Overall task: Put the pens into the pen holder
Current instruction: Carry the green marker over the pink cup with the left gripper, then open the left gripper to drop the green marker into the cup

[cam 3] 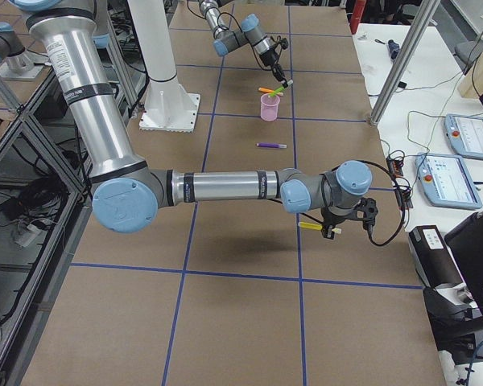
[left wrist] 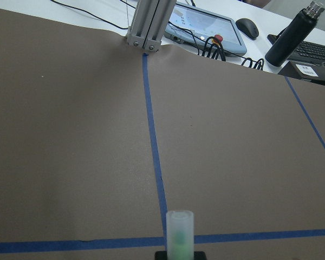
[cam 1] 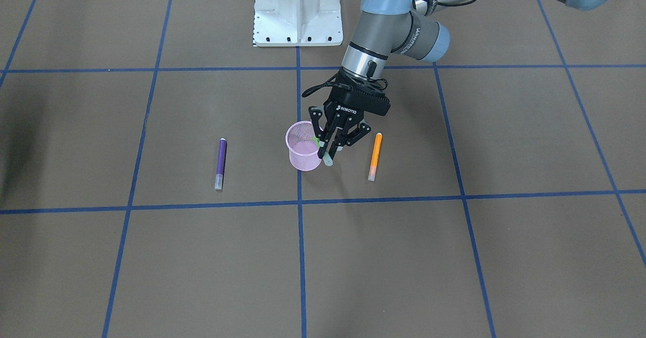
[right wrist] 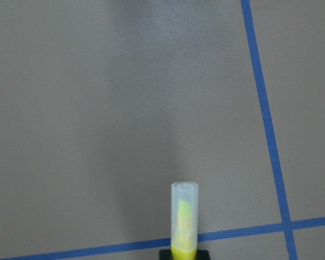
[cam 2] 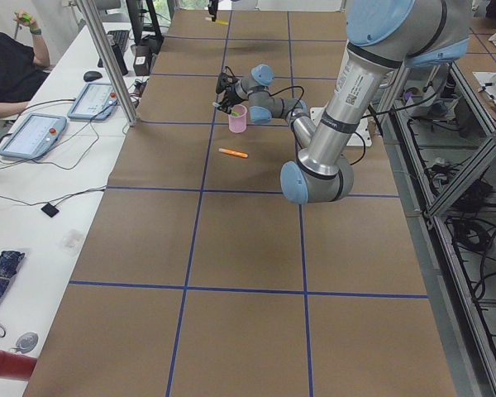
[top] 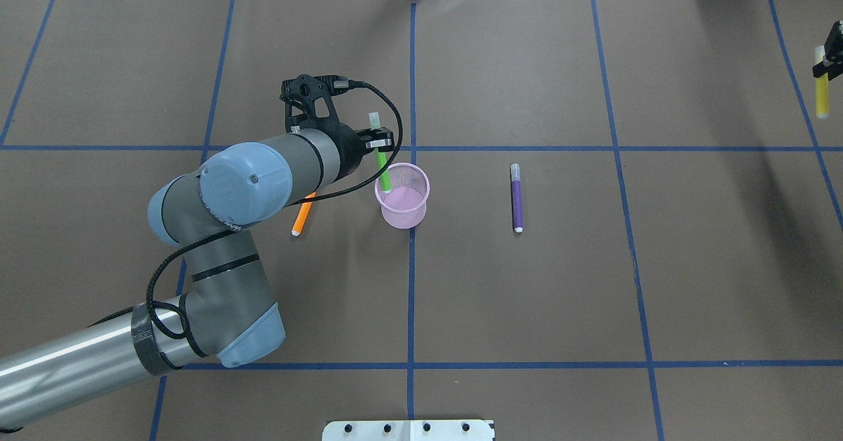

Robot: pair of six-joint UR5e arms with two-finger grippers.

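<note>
The worktop (top: 658,263) is covered with brown paper, and a grid is marked on it with blue tape lines (top: 411,296). An aluminium post (left wrist: 149,27) is fixed at its far edge. Beyond it a control tablet (left wrist: 206,30), a computer mouse (left wrist: 247,27), a dark bottle (left wrist: 290,40) and a keyboard (left wrist: 314,51) are seen. A person in a dark top (cam 2: 8,70) is seated at the white side table (cam 2: 33,223), where a folded umbrella (cam 2: 2,279) and a red cylinder (cam 2: 4,364) are laid.

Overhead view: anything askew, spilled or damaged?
Nothing stands out. The cup stands upright; the left gripper holds the green pen tilted at its rim, the right gripper holds the yellow pen; purple pen and orange pen lie flat.
</note>
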